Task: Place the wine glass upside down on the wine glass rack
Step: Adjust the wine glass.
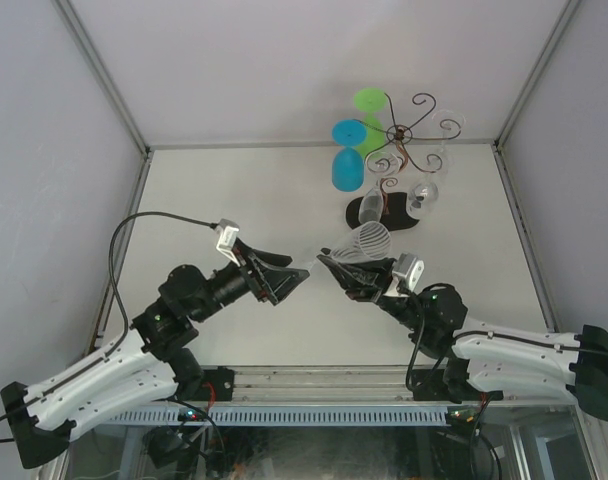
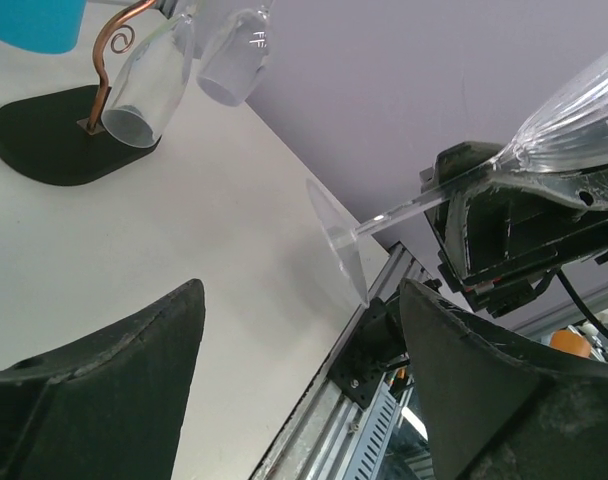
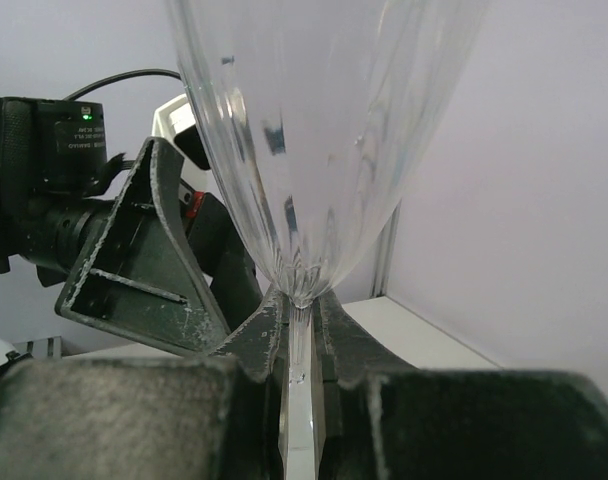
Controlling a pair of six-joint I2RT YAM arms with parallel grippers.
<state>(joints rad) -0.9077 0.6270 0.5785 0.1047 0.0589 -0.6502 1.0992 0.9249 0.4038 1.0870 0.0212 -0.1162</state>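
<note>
Carry step: right claw (image 3: pixel 302 335) pinched wine glass (image 3: pixel 314 130) stem, left claw (image 1: pixel 296 278) spread; we judged handing glass to left claw came next.

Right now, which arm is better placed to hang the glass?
Right. The right gripper holds the wine glass; the wine glass rack stands to the right; the left gripper is open, empty.

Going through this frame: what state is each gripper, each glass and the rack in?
Wine glass: tilted in the air, held by its stem, not yet hung.
Right gripper: shut on the stem.
Left gripper: open, empty, facing the glass's foot.
Rack: upright, partly loaded.
Blue glass: hanging upside down.
Green glass: hanging upside down.
Clear glasses: hanging upside down.
</note>
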